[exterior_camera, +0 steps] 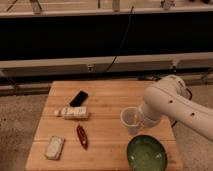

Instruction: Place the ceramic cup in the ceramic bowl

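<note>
Lying at the desk's left front is a white box, then a red item, a small bottle on its side and a black phone. Right of centre hangs the ceramic cup in the air, held by the gripper at its right side. Just front-right of the cup sits the ceramic bowl.

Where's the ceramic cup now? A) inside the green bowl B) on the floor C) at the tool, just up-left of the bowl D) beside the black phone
C: the ceramic cup sits at the tool on the arm's end, above-left of the ceramic bowl, not inside it.
</note>
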